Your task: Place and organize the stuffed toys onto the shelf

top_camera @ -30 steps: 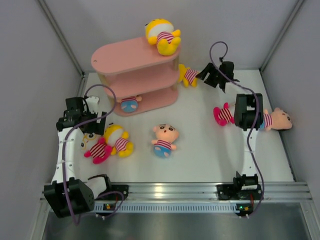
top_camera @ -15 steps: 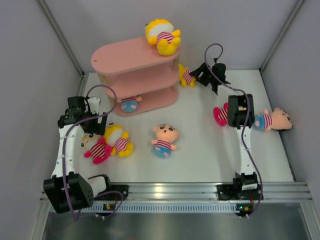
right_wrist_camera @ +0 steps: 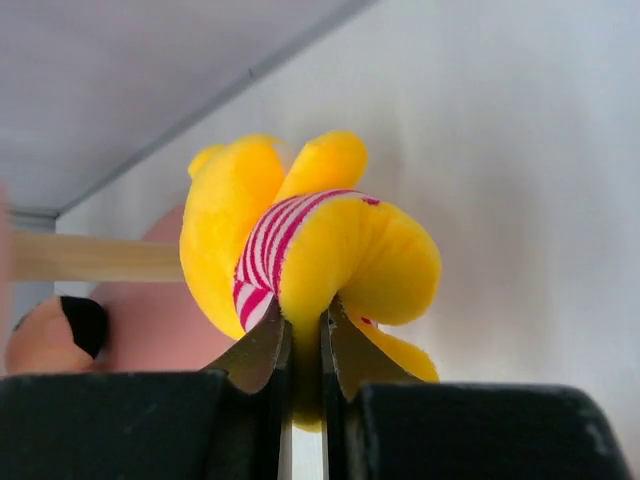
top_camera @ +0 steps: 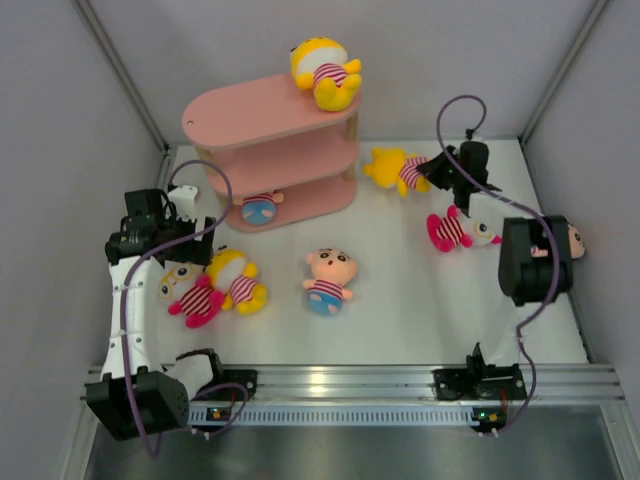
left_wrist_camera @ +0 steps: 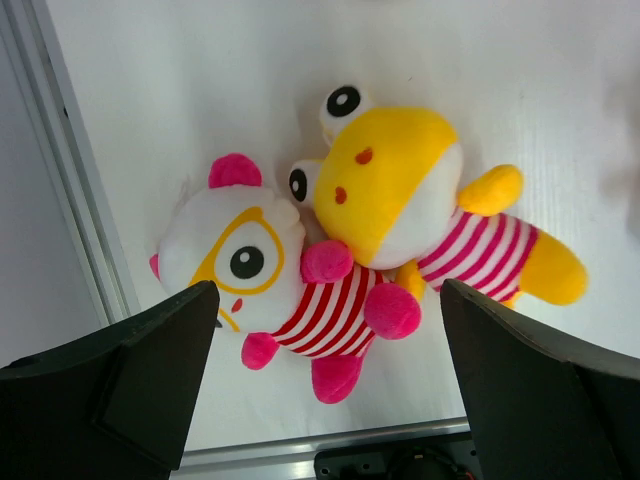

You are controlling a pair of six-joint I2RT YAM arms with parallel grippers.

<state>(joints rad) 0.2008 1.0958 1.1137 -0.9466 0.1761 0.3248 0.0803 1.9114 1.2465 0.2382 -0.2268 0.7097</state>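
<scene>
Now mid-transfer: right gripper (right_wrist_camera: 305, 340) jaws clamped on yellow toy (right_wrist_camera: 300, 230), just right of the shelf (top_camera: 262, 115), possibly clear of the bench (top_camera: 400, 300). Meanwhile left gripper (left_wrist_camera: 325, 300) jaws apart above two toys (left_wrist_camera: 250, 262). Next: lift onto a free tier.

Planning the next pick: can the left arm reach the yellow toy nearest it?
Probably yes: the left gripper hangs open above the yellow toy; only the pink toy touches it.

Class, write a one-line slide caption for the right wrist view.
The right gripper pinches a yellow stuffed toy in a striped shirt, pink shelf behind.
</scene>
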